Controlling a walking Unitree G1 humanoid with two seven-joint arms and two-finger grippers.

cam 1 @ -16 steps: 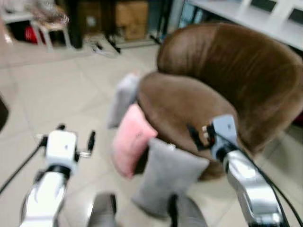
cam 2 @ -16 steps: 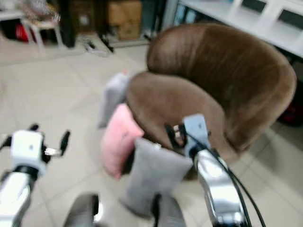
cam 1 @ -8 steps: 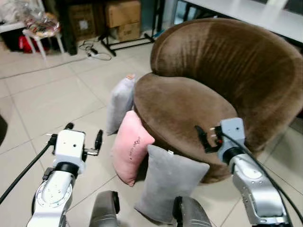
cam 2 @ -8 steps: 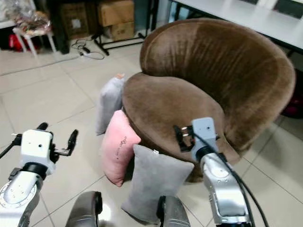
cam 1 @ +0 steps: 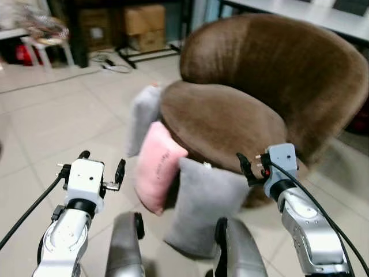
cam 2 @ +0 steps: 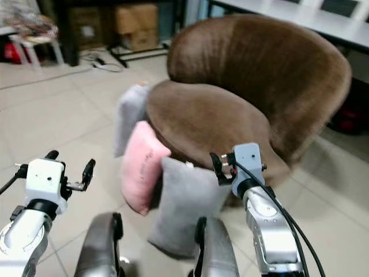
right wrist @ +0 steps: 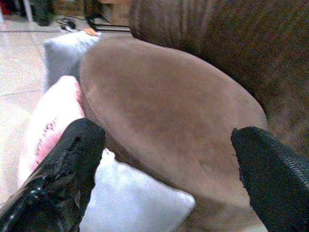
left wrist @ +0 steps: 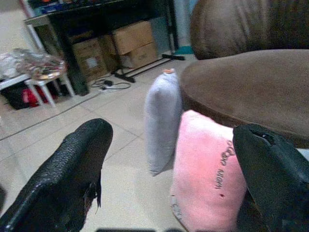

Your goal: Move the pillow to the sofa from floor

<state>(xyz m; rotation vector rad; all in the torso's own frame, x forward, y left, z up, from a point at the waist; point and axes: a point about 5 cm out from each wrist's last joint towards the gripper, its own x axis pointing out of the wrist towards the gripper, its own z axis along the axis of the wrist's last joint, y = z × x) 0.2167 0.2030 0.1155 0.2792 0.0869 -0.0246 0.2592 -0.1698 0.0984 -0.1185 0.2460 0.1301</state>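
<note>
Between open left gripper [cam 1: 102, 171] and open right gripper [cam 1: 249, 167]: grey pillow [cam 1: 204, 205] against sofa [cam 1: 230, 121]; soft, light, probably best pinched at top edge.

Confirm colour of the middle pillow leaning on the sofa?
Pink, with small dark lettering; the pillow shows best in the left wrist view, between two grey ones.

Workroom: brown sofa [cam 1: 253, 86], tiled floor [cam 1: 52, 121], cardboard boxes [cam 1: 144, 26].
</note>
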